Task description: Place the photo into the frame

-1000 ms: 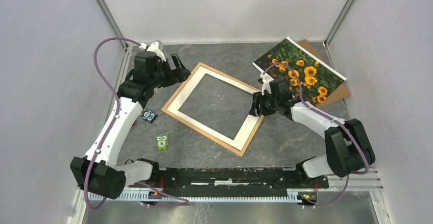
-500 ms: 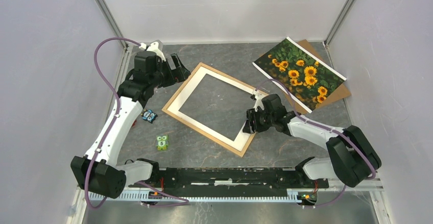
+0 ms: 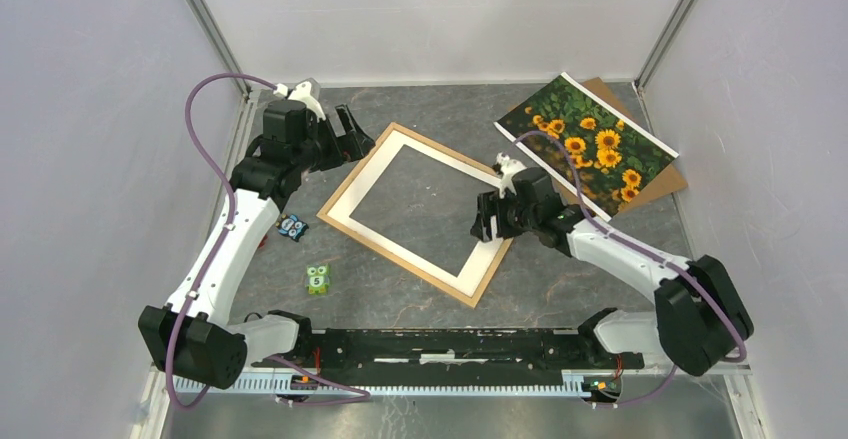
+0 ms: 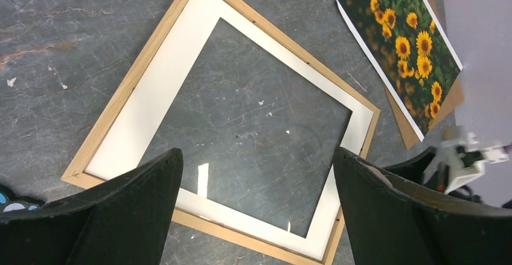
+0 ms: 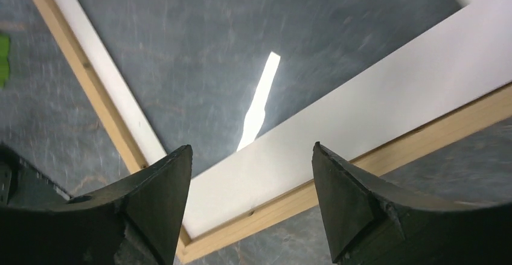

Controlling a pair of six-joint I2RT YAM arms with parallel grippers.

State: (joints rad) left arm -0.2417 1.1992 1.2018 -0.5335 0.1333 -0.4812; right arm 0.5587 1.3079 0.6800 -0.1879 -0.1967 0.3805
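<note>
Where the photo [image 3: 590,146] is: face up at far right, atop a brown board [image 3: 665,181] (well apart from me).
Frame [image 3: 397,252]: flat, skewed, unfilled.
My right gripper [image 3: 487,221]: parted over its near-right rail, holding nothing.
My left gripper [image 3: 357,137]: wide open, idle.
Risk: lifting the photo could crease it or drag the board.

The frame [image 3: 352,197] lies flat across mid-table, its far-left corner just beside the left gripper [image 3: 352,136] and its right strip beneath the right gripper [image 3: 487,221]. A blue toy [image 3: 292,226] and a green toy [image 3: 317,279] stand near its left side. Bare table [image 3: 450,109] runs along the back wall to the photo [image 3: 590,144], which lies in the far-right corner.
</note>
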